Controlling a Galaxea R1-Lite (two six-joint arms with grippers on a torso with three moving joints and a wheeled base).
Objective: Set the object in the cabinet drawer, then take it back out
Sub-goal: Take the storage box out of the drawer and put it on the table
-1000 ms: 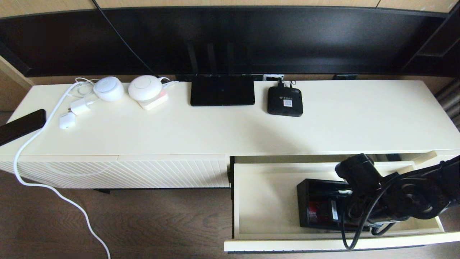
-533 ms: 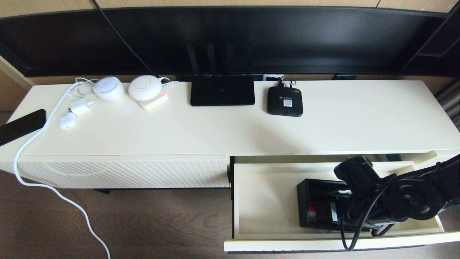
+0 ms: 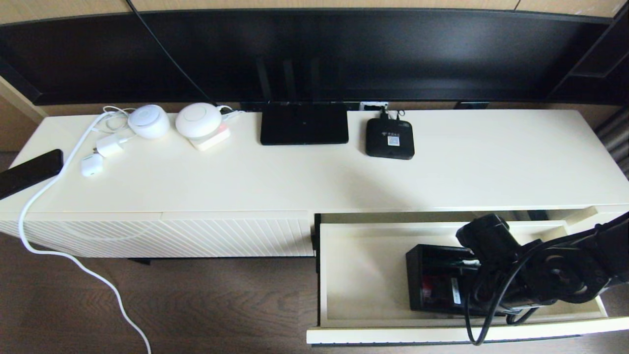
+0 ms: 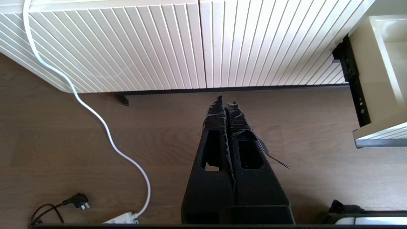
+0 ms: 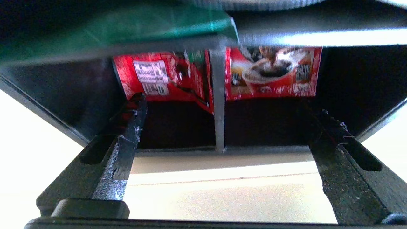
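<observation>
Organizer box (image 3: 437,280) resting flat on the floor of the pulled-out cabinet drawer (image 3: 363,275), toward its right half: first leg apparently done, retrieval still to come. Right gripper (image 5: 222,133) low over the box, fingers spread wide, straddling the divider between packet compartments, gripping nothing yet. Left gripper (image 4: 226,108) parked over the floor, fingers pressed together.

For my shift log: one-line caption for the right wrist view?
Right gripper open, fingers inside the black organizer box, straddling its divider; red packets beyond.
</observation>
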